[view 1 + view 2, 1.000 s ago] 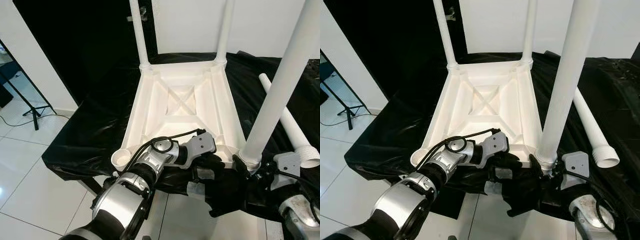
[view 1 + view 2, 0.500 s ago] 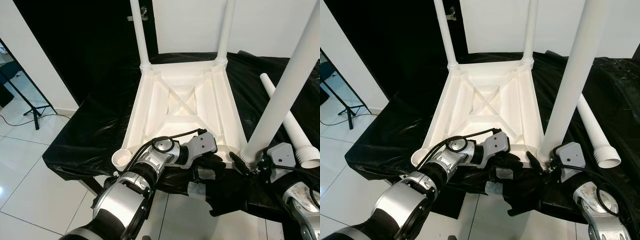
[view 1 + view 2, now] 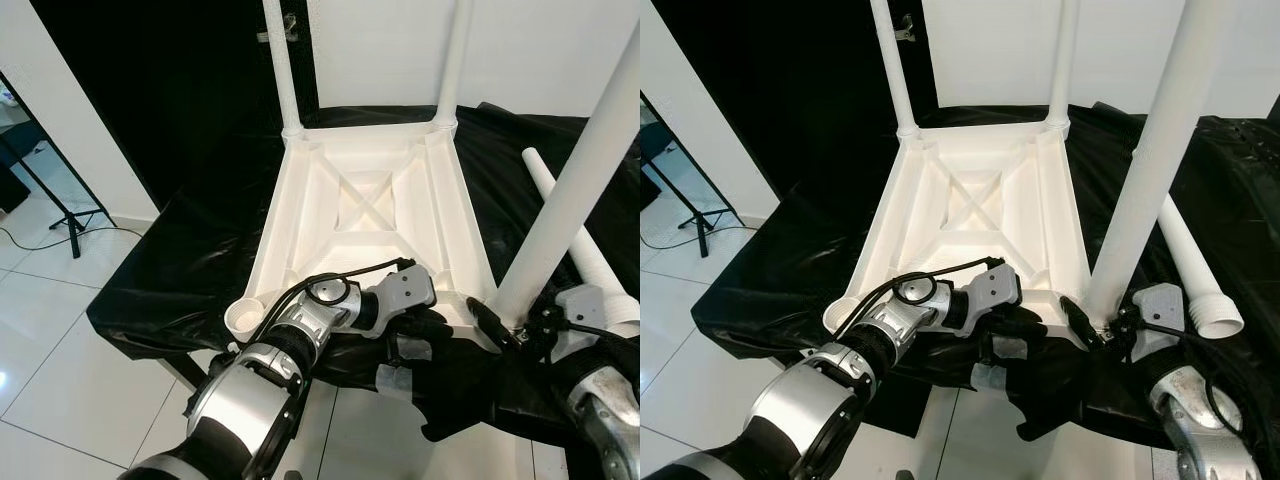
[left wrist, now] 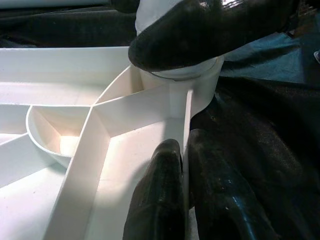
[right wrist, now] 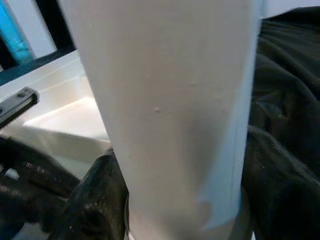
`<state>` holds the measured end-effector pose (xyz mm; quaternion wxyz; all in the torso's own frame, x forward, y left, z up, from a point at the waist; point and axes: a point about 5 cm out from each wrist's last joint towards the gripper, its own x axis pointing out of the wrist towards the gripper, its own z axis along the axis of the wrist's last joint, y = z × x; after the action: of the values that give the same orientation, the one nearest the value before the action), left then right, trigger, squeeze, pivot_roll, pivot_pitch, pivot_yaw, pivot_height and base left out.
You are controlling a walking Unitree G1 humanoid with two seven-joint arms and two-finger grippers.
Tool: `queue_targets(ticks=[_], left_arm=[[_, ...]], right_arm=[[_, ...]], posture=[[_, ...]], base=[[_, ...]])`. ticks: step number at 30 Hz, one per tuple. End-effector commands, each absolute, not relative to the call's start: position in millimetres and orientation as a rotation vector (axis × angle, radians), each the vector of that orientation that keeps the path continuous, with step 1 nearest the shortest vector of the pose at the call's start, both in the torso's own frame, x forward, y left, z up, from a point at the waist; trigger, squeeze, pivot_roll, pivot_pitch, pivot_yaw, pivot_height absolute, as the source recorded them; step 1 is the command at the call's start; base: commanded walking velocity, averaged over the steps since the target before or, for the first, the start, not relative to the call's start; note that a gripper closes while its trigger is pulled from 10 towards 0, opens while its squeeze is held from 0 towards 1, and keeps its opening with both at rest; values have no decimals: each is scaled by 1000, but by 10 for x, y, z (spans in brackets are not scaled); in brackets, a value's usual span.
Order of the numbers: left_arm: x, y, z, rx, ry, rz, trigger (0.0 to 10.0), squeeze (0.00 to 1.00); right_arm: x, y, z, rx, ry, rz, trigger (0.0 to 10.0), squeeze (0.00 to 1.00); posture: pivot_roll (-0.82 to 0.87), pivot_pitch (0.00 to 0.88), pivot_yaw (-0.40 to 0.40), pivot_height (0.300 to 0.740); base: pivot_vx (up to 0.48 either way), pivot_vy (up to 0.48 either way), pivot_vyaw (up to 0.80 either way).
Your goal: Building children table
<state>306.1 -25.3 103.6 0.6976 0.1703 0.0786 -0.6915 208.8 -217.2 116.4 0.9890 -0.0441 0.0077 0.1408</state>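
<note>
Fitting the third leg into the upturned table top's near right corner socket.

The table top [image 3: 370, 215] lies upside down mid-frame on the black-draped bench [image 3: 190, 260]. The right claw [image 3: 1102, 330] is clamped on the base of the leg [image 3: 1145, 190] at lower right; the left claw [image 4: 185, 185] is together on the top's edge rib beside that socket, bracing it. To do it well: keep the leg plumb over the socket, press straight down while twisting, and hold the top steady so it doesn't slide. Count: one table top; two legs already standing at the far corners, upper frame; one leg being seated; one spare leg [image 3: 1185, 265] lying at right; one empty socket [image 3: 243, 318] at lower left.
</note>
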Motion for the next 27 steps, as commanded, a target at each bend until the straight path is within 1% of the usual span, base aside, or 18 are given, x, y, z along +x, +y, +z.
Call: queue_targets(ticks=[1, 2, 4, 6, 8, 9, 12, 15, 16, 19, 20, 21, 24, 26, 27], left_arm=[[3067, -147, 792, 363, 275, -1357, 10000, 0], [3067, -147, 792, 363, 275, -1357, 10000, 0], [3064, -134, 781, 363, 278, -1357, 10000, 0], [3064, -134, 781, 363, 278, -1357, 10000, 0], [3064, -121, 773, 368, 281, -1357, 10000, 0], [3064, -121, 773, 368, 281, -1357, 10000, 0], [3068, -112, 773, 370, 281, -1355, 10000, 0], [3069, -111, 773, 371, 282, -1354, 10000, 0], [3065, -111, 768, 372, 283, -1355, 10000, 0], [3065, -111, 768, 372, 283, -1355, 10000, 0], [3062, -112, 764, 373, 283, -1357, 10000, 0], [3059, -114, 762, 373, 284, -1358, 10000, 0], [3057, -115, 761, 373, 284, -1359, 10000, 0], [3057, -118, 763, 373, 283, -1360, 10000, 0], [3054, -122, 762, 373, 284, -1362, 10000, 0]], right_arm=[[1999, -2036, 1005, 26, 64, 222, 0, 0], [1999, -2036, 1005, 26, 64, 222, 0, 0], [1992, -2007, 1091, 37, -20, 48, 0, 0], [1992, -2007, 1091, 37, -20, 48, 0, 0], [1978, -2025, 1155, -6, -75, -80, 0, 0], [1978, -2025, 1155, -6, -75, -80, 0, 0], [1953, -2071, 1168, -42, -88, -158, 0, 0], [1952, -2067, 1167, -39, -87, -156, 0, 0], [1959, -2052, 1161, -39, -79, -141, 5490, 0], [1959, -2052, 1161, -39, -79, -141, 5490, 0], [1966, -2040, 1156, -39, -73, -128, 10000, 400], [1975, -2020, 1158, -34, -72, -108, 10000, 1000], [1992, -1993, 1166, -33, -75, -61, 10000, 1000], [2023, -1931, 1182, -47, -81, 47, 10000, 1000], [2049, -1915, 1216, -86, -102, 119, 10000, 0]], posture=[[6, 0, 75, 740], [6, 0, 75, 740], [11, 0, 77, 740], [11, 0, 77, 740], [19, 0, 76, 740], [19, 0, 76, 740], [19, 0, 75, 740], [19, 0, 75, 740], [15, 0, 79, 740], [15, 0, 79, 740], [15, 0, 79, 740], [11, 0, 79, 740], [8, 0, 82, 740], [4, 0, 84, 740], [-1, 0, 88, 740]], base=[[0, 0, 0], [0, 0, 0], [0, 0, 0], [0, 0, 0], [0, 0, 0], [0, 0, 0], [0, 0, 0], [0, 0, 0], [0, 0, 0], [0, 0, 0], [0, 0, 0], [0, 0, 0], [0, 0, 0], [0, 0, 0], [0, 0, 0]])
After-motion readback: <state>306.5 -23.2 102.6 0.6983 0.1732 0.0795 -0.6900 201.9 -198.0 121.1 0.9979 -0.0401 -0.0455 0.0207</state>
